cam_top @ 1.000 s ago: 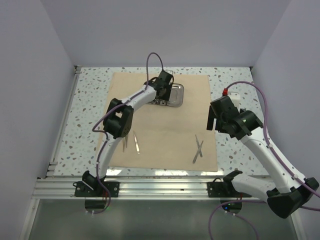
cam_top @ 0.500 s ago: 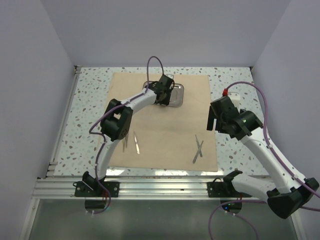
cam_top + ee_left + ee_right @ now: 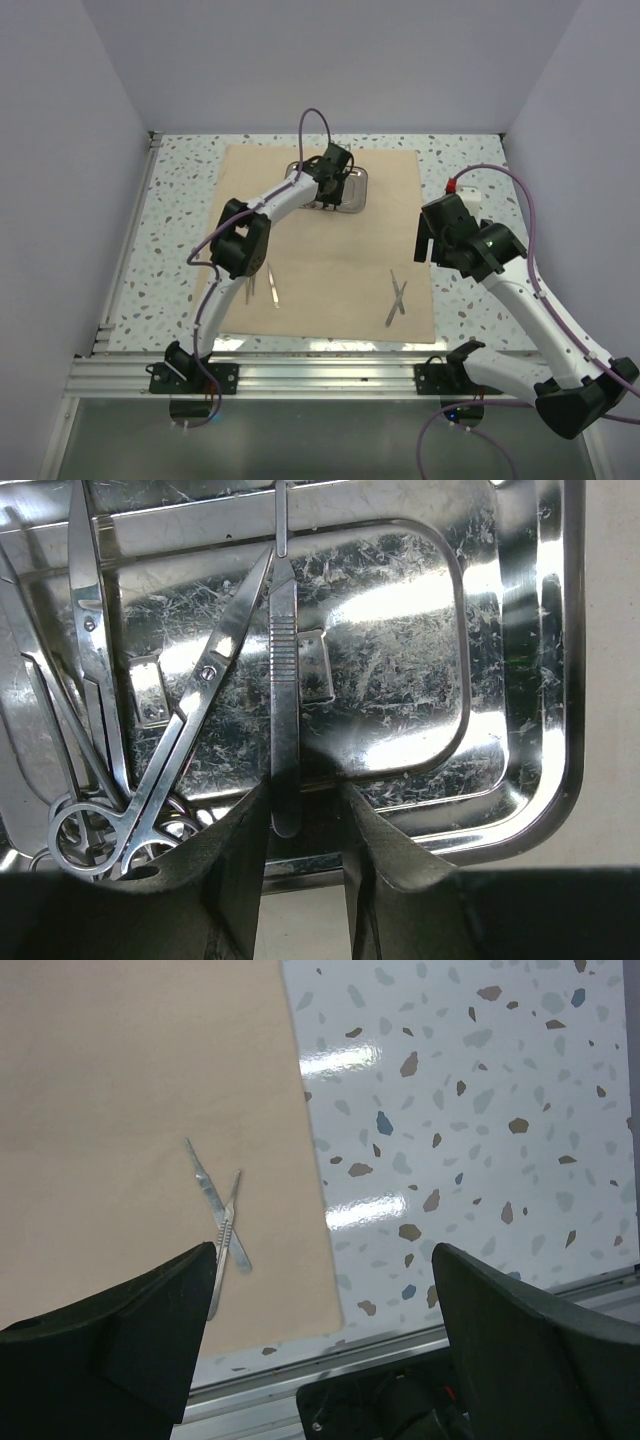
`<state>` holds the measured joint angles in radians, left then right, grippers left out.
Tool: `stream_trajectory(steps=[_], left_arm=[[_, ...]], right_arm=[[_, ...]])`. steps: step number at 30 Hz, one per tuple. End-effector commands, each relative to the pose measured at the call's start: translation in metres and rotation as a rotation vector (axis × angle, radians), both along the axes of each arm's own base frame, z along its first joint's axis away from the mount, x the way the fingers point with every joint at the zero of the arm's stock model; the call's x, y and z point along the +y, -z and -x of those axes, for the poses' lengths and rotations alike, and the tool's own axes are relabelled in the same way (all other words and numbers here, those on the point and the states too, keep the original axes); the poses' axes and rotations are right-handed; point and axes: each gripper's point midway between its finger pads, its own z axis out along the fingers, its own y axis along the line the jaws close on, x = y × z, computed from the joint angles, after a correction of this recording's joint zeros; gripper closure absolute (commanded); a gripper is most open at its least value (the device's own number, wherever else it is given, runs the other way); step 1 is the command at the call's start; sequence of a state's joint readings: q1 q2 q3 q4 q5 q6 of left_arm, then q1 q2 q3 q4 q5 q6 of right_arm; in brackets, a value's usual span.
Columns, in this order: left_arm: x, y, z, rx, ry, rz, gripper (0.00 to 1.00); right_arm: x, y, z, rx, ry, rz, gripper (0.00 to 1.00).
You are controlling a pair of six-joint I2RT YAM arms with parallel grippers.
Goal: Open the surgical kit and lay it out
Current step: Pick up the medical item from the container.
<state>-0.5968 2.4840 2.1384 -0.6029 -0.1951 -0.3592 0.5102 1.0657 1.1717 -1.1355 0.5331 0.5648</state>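
The beige cloth wrap [image 3: 330, 270] lies spread flat on the table. The shiny steel tray [image 3: 361, 192] sits at its far edge. My left gripper [image 3: 336, 172] hovers over the tray. In the left wrist view the left gripper [image 3: 305, 802] is open, its fingertips astride the near end of a scalpel handle [image 3: 284, 680]; scissors [image 3: 190, 730] and forceps [image 3: 95, 660] lie in the tray [image 3: 545, 680]. My right gripper [image 3: 428, 236] is wide open and empty above the cloth's right edge [image 3: 320, 1260]. Two crossed instruments [image 3: 220, 1220] lie on the cloth [image 3: 140, 1080].
The crossed instruments [image 3: 396, 297] lie near the cloth's front right corner. Two more thin instruments [image 3: 262, 283] lie at its front left. Speckled tabletop [image 3: 180, 200] surrounds the cloth. An aluminium rail [image 3: 330, 375] runs along the near edge. Walls close in on three sides.
My left gripper has shifted a little toward the near side over the tray. The right arm has barely moved.
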Motion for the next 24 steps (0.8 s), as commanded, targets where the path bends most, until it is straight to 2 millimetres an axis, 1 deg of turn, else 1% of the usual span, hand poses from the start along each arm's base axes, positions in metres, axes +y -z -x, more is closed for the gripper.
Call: stream_trajectory(steps=[1, 3, 5, 7, 9, 10, 12, 13, 16, 17, 20, 21, 23, 24], left_arm=[[0.035, 0.078, 0.035, 0.218, -0.043, -0.11, 0.63], [0.039, 0.081, 0.038, 0.229, -0.043, -0.116, 0.64], [0.041, 0.083, 0.04, 0.235, -0.043, -0.116, 0.7], [0.043, 0.089, 0.047, 0.256, -0.037, -0.121, 0.75], [0.044, 0.094, 0.051, 0.269, -0.033, -0.124, 0.78], [0.045, 0.096, 0.052, 0.273, -0.031, -0.126, 0.83], [0.045, 0.097, 0.054, 0.279, -0.028, -0.126, 0.85], [0.044, 0.098, 0.053, 0.279, -0.025, -0.124, 0.91], [0.04, 0.094, 0.05, 0.271, -0.015, -0.11, 1.0], [0.037, 0.092, 0.05, 0.274, -0.006, -0.093, 1.0], [0.02, 0.075, 0.038, 0.25, 0.019, -0.018, 1.0], [0.011, 0.06, 0.029, 0.22, 0.021, 0.016, 1.0], [0.003, 0.043, 0.021, 0.193, 0.02, 0.054, 1.0], [-0.006, 0.025, 0.013, 0.161, 0.02, 0.096, 1.0]], right_arm=[[-0.004, -0.007, -0.003, -0.04, 0.017, 0.004, 0.07], [-0.004, -0.006, -0.004, -0.039, 0.018, 0.005, 0.07], [-0.003, -0.007, -0.005, -0.039, 0.014, 0.004, 0.07], [-0.002, -0.007, -0.006, -0.039, 0.016, 0.005, 0.07], [-0.002, -0.007, -0.006, -0.039, 0.013, 0.005, 0.07], [-0.002, -0.007, -0.007, -0.038, 0.015, 0.006, 0.07], [-0.001, -0.007, -0.008, -0.037, 0.013, 0.006, 0.07], [-0.001, -0.007, -0.008, -0.037, 0.009, 0.007, 0.07], [-0.001, -0.006, -0.008, -0.034, 0.009, 0.009, 0.07], [0.0, -0.006, -0.009, -0.032, 0.008, 0.008, 0.07], [0.001, -0.008, -0.009, -0.035, 0.004, 0.004, 0.07], [0.001, -0.008, -0.009, -0.035, 0.002, 0.004, 0.07], [0.001, -0.009, -0.008, -0.041, -0.001, -0.002, 0.07], [0.001, -0.009, -0.008, -0.042, -0.001, -0.003, 0.07]])
